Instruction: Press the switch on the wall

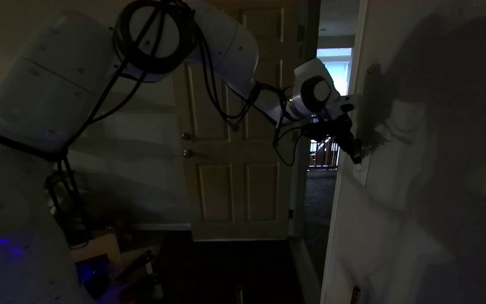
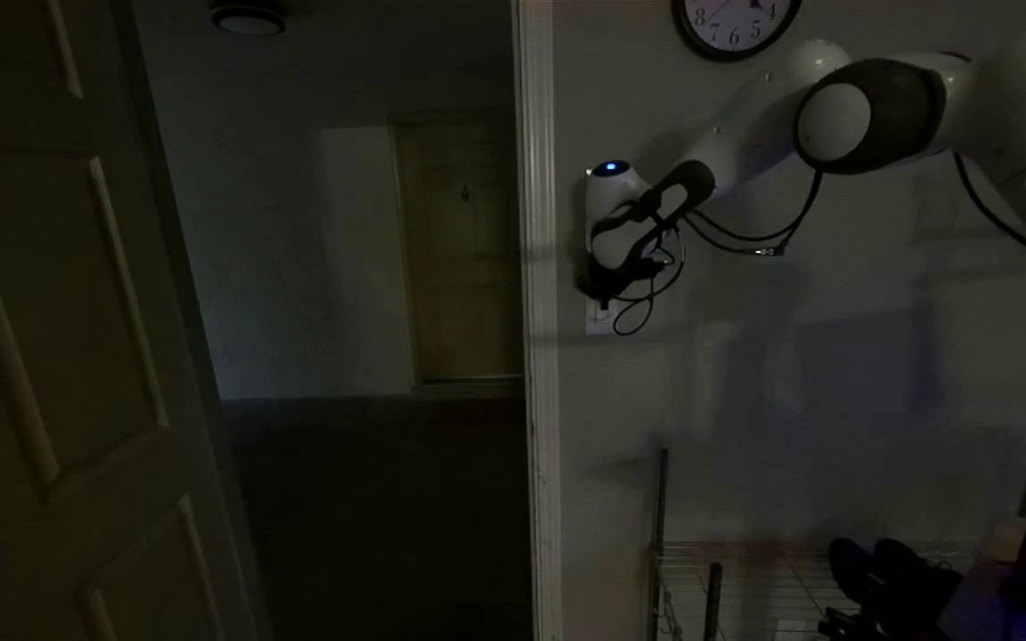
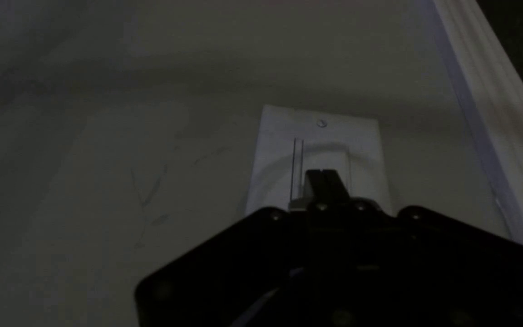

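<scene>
fwiw the switch (image 3: 321,155) is on the wall (image 3: 166,159), hand (image 3: 322,172) up by it, closed w/ nothing gripped, can't tell if touching. Readable txt: clock (image 2: 736,20) nos. 4-8, above the switch.

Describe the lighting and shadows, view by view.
All three views dim; in an exterior view, broad shadows darken the wall and the window glows bright; in the wrist view, the gripper is nearly black and a curved shadow crosses the switch.
</scene>
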`<state>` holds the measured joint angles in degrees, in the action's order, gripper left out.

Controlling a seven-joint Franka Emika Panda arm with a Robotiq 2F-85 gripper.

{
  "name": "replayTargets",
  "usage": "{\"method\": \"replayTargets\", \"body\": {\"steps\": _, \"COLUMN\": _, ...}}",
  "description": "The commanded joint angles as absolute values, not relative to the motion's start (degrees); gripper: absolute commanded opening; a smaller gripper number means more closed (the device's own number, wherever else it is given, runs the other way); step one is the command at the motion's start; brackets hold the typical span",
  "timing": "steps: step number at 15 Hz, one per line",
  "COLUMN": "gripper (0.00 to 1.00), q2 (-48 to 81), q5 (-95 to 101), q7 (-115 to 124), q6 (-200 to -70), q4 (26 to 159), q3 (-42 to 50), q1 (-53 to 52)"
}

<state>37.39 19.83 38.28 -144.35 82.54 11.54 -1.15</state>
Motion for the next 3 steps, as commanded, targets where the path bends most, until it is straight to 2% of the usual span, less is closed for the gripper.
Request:
{"method": "replayTargets", "body": {"steps": 1, "gripper": 0.03, "q2": 39.1, "q5": 18.5, "q7": 35.5, "q6": -145.7, "q4": 80.4, "q3": 13.0, "q1": -1.4}}
{"method": "replayTargets", "body": {"steps": 3, "gripper": 0.02, "q2": 39.2, "q5": 18.5, "q7": 35.6, "q6": -145.7, "q4": 80.4, "q3": 13.1, "q1": -1.5}}
